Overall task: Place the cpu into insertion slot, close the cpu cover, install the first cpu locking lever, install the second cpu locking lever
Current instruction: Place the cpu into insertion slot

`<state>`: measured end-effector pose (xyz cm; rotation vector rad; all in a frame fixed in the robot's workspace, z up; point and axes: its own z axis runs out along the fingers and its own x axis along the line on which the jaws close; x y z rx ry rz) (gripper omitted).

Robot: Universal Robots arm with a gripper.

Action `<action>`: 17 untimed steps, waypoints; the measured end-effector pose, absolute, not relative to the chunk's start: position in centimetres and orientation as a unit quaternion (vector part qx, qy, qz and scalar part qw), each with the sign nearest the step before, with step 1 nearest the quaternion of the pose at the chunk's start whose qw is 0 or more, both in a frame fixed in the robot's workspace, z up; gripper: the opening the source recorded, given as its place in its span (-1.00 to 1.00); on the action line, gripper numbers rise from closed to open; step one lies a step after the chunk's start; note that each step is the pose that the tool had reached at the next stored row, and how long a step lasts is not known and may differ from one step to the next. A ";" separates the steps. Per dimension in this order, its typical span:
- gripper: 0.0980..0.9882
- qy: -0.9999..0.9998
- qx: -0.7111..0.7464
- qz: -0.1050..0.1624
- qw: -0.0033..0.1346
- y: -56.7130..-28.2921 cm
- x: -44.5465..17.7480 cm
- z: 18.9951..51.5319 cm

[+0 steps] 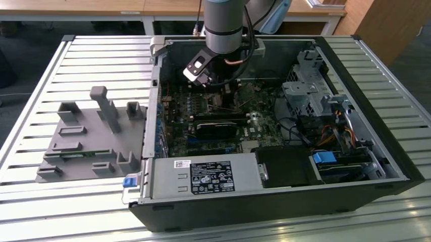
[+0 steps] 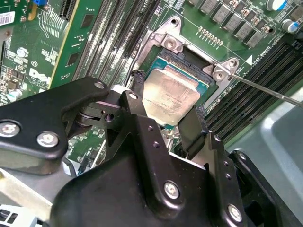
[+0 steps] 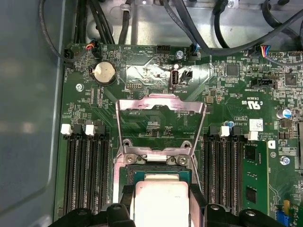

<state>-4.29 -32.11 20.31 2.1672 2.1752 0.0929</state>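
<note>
We see the gripper [image 2: 168, 99] with its fingers [image 2: 191, 135] pinching the cpu [image 2: 173, 92] by two opposite edges right over the insertion slot [image 2: 187, 56]. Released skewed to the slot, we judge, it could ride the frame and damage contacts. The first wrist view adds the cpu cover [image 3: 161, 100] tipped open beyond the slot, while the second wrist view gives the grip itself.

slatted metal table [image 1: 67, 212], wooden desks [image 1: 81, 6] behind, dark floor [image 1: 27, 45].
</note>
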 end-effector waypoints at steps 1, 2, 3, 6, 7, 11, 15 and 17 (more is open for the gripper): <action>0.00 0.708 0.705 0.030 0.035 -32.1 -4.3 20.3; 0.00 0.708 0.705 0.030 0.035 -32.1 -4.3 20.2; 0.00 0.708 0.705 0.030 0.035 -32.0 -4.3 20.2; 0.00 0.708 0.705 0.030 0.035 -31.9 -4.4 20.1; 0.00 0.707 0.705 0.030 0.035 -31.9 -4.4 20.0; 0.00 0.706 0.707 0.030 0.035 -31.8 -4.4 19.9; 0.00 0.706 0.707 0.030 0.035 -31.8 -4.4 19.7; 0.00 0.706 0.707 0.030 0.035 -31.8 -4.4 19.7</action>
